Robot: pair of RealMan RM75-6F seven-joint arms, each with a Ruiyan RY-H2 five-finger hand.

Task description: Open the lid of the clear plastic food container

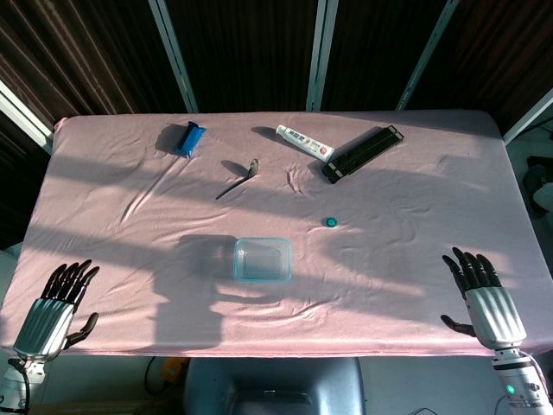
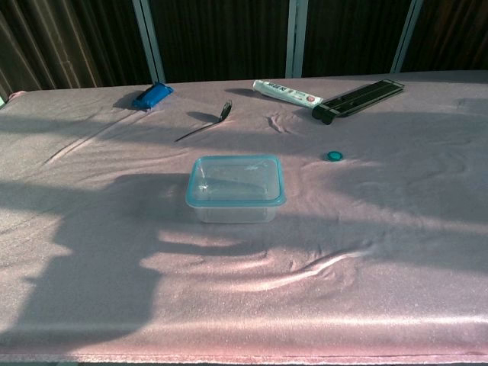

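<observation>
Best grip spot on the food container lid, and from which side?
Take the lid at its raised teal rim, probably a near corner, coming from above on the robot's side. It sits flat and closed on the container, so only the overhanging edge offers purchase. Both the left hand and right hand are open, far off.

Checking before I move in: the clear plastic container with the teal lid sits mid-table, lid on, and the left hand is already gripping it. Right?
Not quite. The clear plastic container with the teal lid does sit mid-table with its lid on, but the left hand grips nothing: the head view shows it open at the table's near edge, well apart from the container. The right hand is open too.
</observation>
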